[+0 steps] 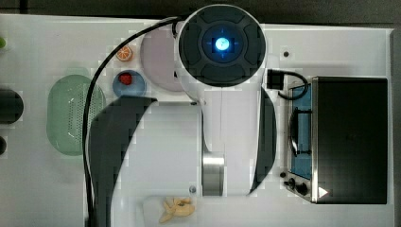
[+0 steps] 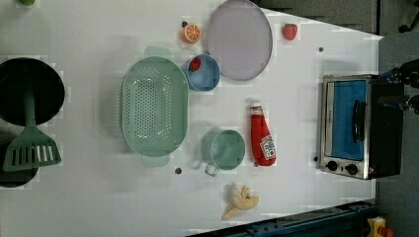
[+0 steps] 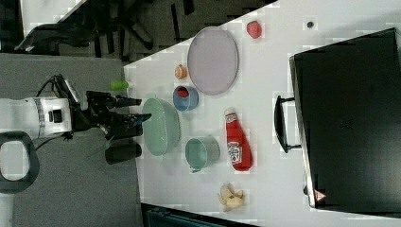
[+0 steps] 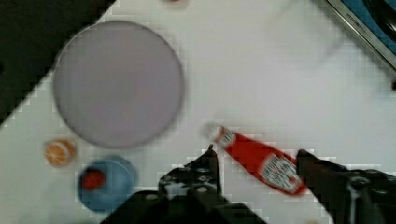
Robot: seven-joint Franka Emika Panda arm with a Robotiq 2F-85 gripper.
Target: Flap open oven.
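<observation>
White table, ketchup bottle under arm in top view.

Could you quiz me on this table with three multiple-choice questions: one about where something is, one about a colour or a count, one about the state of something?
1. In the left view, what lies between the green cup and the oven?
A. the ketchup bottle
B. the banana
C. the spatula

2. How many knobs does the oven show?
A. two
B. four
C. none

3. The oven door is
A. shut
B. flapped fully open
C. taken off

Answers:
1. A, the ketchup bottle lies flat in that gap.
2. A, two black knobs sit side by side next to the glass.
3. A, the blue glass and its handle lie flush in the frame, and the gripper hangs open over the bottle, away from the oven.
</observation>
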